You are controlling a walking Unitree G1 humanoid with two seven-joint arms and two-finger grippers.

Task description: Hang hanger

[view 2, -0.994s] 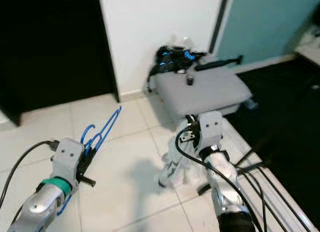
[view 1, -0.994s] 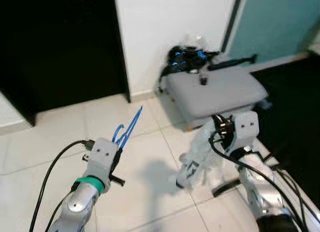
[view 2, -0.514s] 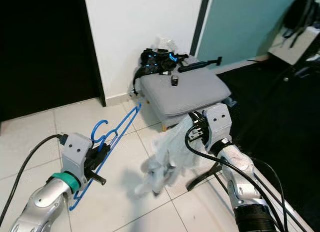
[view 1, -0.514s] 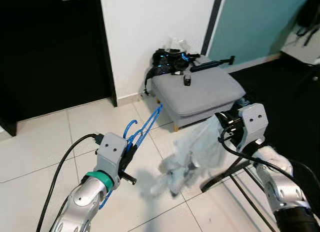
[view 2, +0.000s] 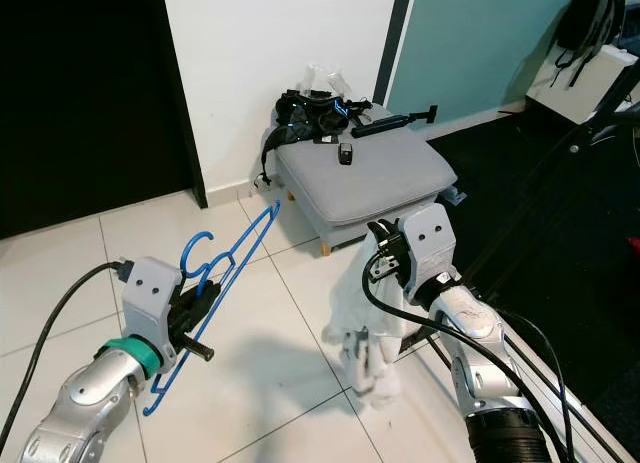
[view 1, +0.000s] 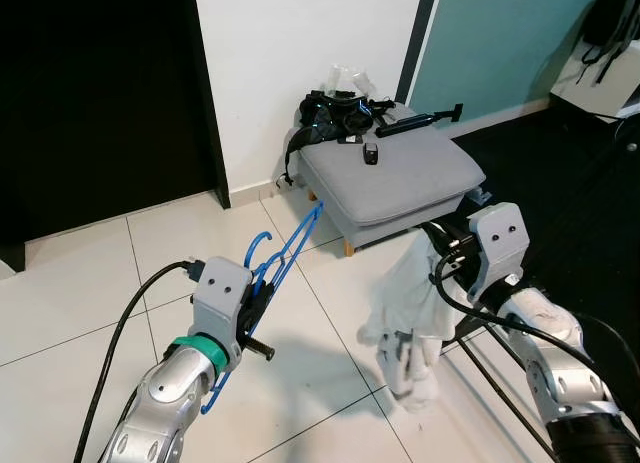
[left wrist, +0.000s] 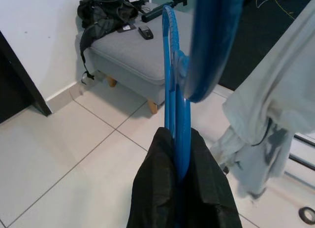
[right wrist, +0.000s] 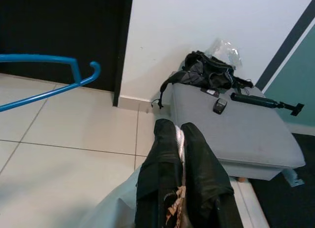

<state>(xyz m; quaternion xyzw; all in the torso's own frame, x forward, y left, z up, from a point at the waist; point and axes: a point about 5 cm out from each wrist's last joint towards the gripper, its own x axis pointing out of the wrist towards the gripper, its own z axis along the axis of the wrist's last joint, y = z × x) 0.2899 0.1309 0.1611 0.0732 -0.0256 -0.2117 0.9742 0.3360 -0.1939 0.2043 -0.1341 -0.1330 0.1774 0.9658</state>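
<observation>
My left gripper [view 1: 258, 305] is shut on a blue plastic hanger [view 1: 283, 255], held above the tiled floor with its hook upward and its long bar pointing toward the stool. The hanger also runs up between the black fingers [left wrist: 162, 183] in the left wrist view. My right gripper [view 1: 437, 255] is shut on a white garment [view 1: 410, 318] that hangs limp below it, close to the floor. In the right wrist view the black fingers [right wrist: 170, 174] pinch the pale cloth [right wrist: 115, 208], and the hanger [right wrist: 49, 75] shows to one side.
A grey padded stool [view 1: 390, 173] stands ahead against the white wall, carrying a black bag [view 1: 335, 113], a small dark device [view 1: 371, 154] and a black rod [view 1: 420, 121]. A dark doorway [view 1: 100, 93] is at the left. Black stand legs [view 1: 500, 383] cross the floor at the right.
The camera has shifted, so the stool sits differently in view. The garment, bunched and flung leftward half a second ago, now hangs straight down from my right gripper. The hanger stays gripped.
</observation>
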